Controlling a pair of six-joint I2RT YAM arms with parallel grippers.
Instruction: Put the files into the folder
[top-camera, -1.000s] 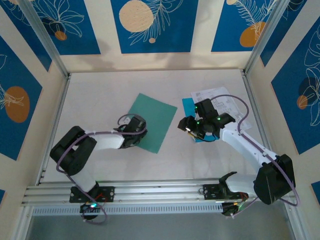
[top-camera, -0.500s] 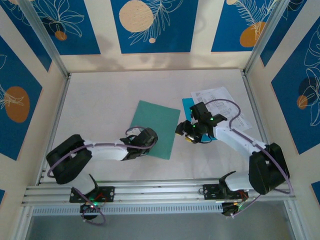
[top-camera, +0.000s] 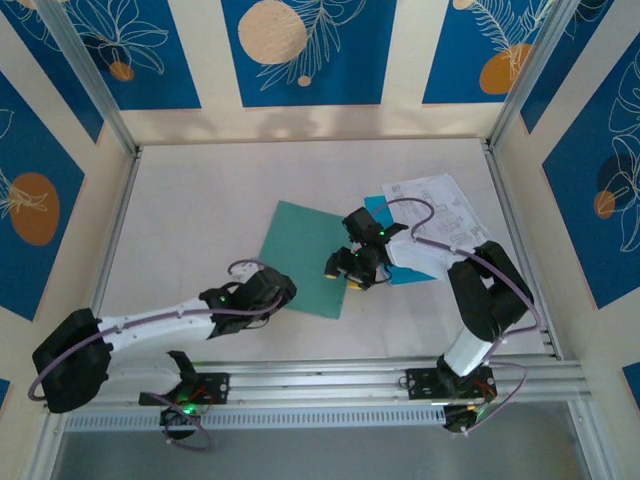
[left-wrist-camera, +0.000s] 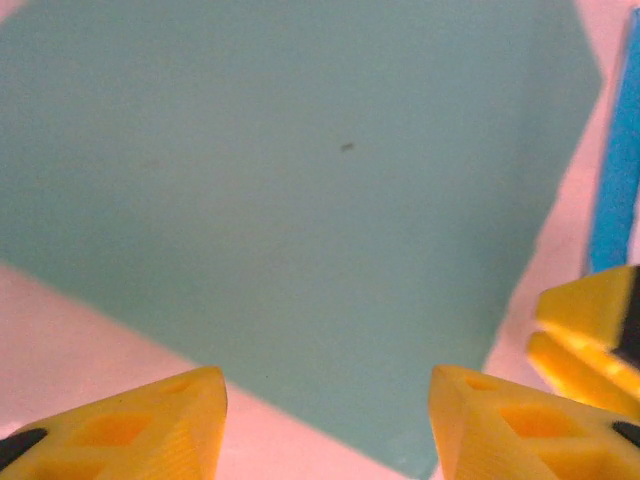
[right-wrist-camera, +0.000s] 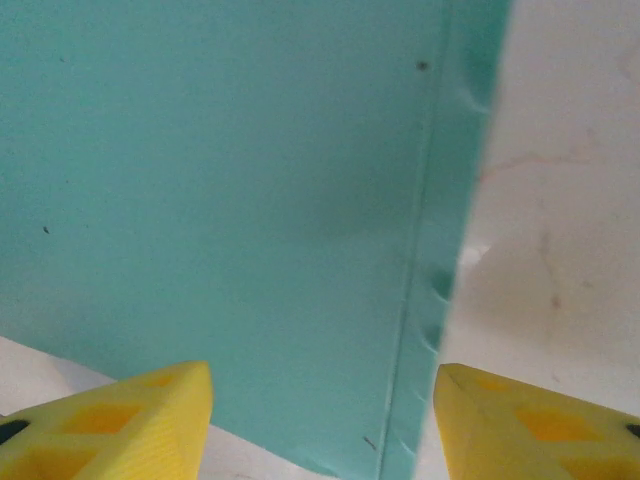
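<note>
From above, the teal folder (top-camera: 300, 255) lies flat and closed, near the middle of the pale surface (top-camera: 200, 200). The left pincer (top-camera: 274, 291) sits at its near-left edge and the right pincer (top-camera: 342, 271) at its right edge. Just past the right arm, a sky-blue sheet (top-camera: 377, 208) lies with the white sheets (top-camera: 440, 200) beyond it, close beside the folder but not in it.

On the left wrist camera, the left pincer (left-wrist-camera: 320, 430) stands well open with nothing held between its yellow tips. The folder (left-wrist-camera: 300, 180) spreads out ahead, and its near edge runs slantwise across the gap. Off to the right are the yellow fingers (left-wrist-camera: 585, 330) of the right pincer and a strip of the sky-blue sheet (left-wrist-camera: 615, 170).

On the right wrist camera, the right pincer (right-wrist-camera: 325, 430) is also spread wide and empty. The folder (right-wrist-camera: 220, 180) lies under and ahead of it, with the creased edge passing between the tips and bare surface (right-wrist-camera: 570, 200) to the right.
</note>
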